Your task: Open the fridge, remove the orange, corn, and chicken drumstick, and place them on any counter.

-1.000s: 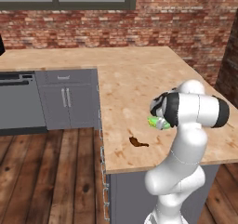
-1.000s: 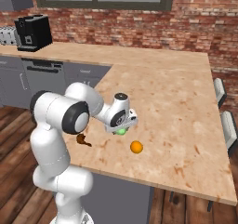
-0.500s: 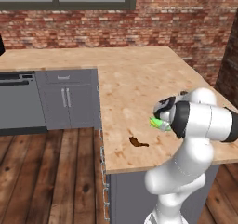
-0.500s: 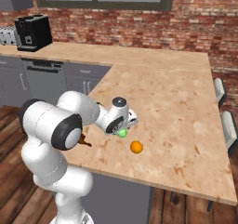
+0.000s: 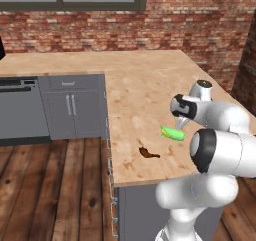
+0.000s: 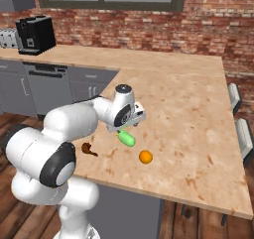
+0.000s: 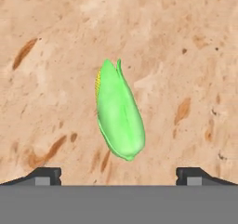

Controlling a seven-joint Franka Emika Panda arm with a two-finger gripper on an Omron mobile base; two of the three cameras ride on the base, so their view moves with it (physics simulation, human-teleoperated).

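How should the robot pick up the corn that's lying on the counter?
Probably from straight above, with the fingers closing across the fat middle of the corn. It lies flat on the counter with both long sides free, and it tapers toward the ends, so the middle should give the steadiest hold.

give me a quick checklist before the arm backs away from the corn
1. Corn lying on the counter: ok.
2. Hand open, fingertips wide apart and off the corn: ok.
3. Orange on the counter, apart from the corn: ok.
4. Chicken drumstick on the counter near the front edge: ok.
5. Corn settled and not rolling: cannot tell.
6. Fridge door shut again: cannot tell.
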